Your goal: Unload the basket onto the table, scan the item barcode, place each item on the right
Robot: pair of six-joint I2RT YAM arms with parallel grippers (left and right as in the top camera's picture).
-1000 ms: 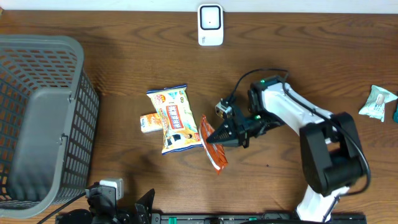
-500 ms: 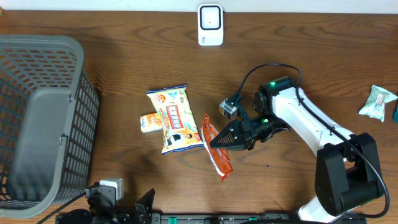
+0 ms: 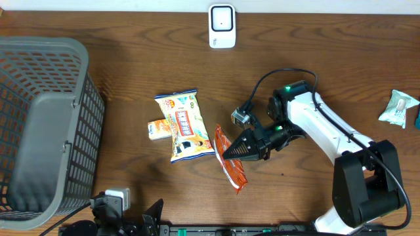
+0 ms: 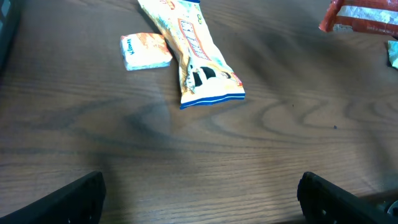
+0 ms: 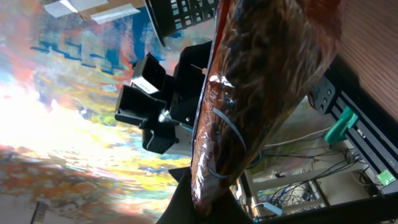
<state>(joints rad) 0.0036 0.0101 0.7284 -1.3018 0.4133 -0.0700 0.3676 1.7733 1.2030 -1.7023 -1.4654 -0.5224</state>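
Wooden tabletop (image 3: 131, 59) is carrying | gray basket (image 3: 92, 131) left | white scanner (image 3: 222, 26) far edge | yellow snack bag (image 3: 183, 126) touching small orange packet (image 3: 158, 129), centre | pale wrapper (image 3: 398, 108) right

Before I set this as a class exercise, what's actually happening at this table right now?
The right end effector is shut on one end of an orange snack packet, near the middle of the wooden table. The white scanner sits at the far edge, well away, so nothing is being scanned yet. The left end effector is open and empty near the front edge. A yellow snack bag and a small packet lie untouched, with a grey basket further left.
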